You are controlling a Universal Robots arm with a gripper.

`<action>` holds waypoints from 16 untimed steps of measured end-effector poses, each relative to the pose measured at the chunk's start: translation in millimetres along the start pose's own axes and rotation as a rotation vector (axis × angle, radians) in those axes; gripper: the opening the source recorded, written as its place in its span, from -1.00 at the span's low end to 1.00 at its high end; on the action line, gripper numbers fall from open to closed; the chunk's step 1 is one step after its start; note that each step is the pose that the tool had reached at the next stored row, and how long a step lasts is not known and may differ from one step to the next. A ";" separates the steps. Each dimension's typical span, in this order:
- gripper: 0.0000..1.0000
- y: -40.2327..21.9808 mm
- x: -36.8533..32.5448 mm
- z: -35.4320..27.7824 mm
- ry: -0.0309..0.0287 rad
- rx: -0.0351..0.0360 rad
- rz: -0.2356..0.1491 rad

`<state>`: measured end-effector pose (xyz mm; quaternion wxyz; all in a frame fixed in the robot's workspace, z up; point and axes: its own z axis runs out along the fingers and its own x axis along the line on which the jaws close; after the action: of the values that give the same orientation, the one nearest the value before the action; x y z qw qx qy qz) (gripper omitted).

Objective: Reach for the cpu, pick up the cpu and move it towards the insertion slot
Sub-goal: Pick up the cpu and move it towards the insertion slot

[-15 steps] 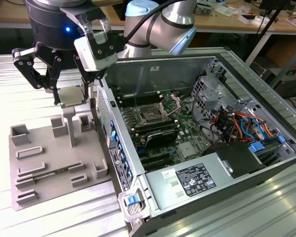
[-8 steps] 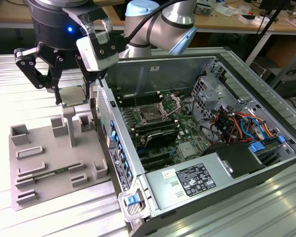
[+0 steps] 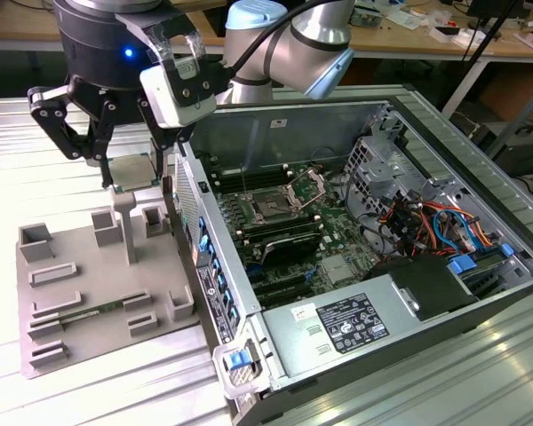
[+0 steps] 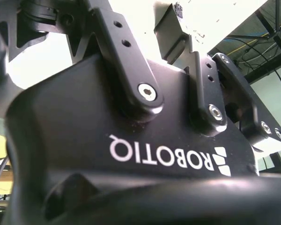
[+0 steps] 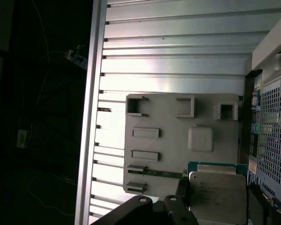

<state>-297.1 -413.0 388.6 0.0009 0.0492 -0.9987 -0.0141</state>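
Cpu [image 5: 218,194] pinched in gripper [image 3: 131,177], clear of grey stand [image 3: 124,222], well apart from socket [image 3: 274,207]; carrying step, likely calling for level travel over case wall [image 3: 188,191].

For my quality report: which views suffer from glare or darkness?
Exterior view: glare washes the table at this view's left. Second wrist view: background blown out white. First wrist view: the room beyond is black, the cpu well lit.

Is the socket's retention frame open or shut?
Open. In the exterior view the retention frame stands tilted up beside the insertion slot, leaving its dark square uncovered.
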 end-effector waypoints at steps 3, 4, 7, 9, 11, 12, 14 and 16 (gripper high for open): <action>0.09 -0.1 -1.3 0.0 0.0001 0.0000 0.000; 0.09 -0.1 -1.4 0.0 0.0001 0.0000 0.000; 0.09 -0.2 -2.0 0.0 0.0000 0.0000 0.000; 0.09 -0.2 -2.4 0.0 0.0000 0.0000 0.000; 0.09 -0.3 -2.9 0.0 0.0000 0.0000 0.000; 0.09 -0.3 -3.1 0.0 0.0000 0.0000 0.000; 0.09 -0.4 -3.7 -0.1 0.0001 0.0001 0.000; 0.09 -0.4 -4.3 0.0 0.0000 0.0000 0.000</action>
<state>-292.8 -412.9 388.6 0.0009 0.0492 -0.9987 -0.0141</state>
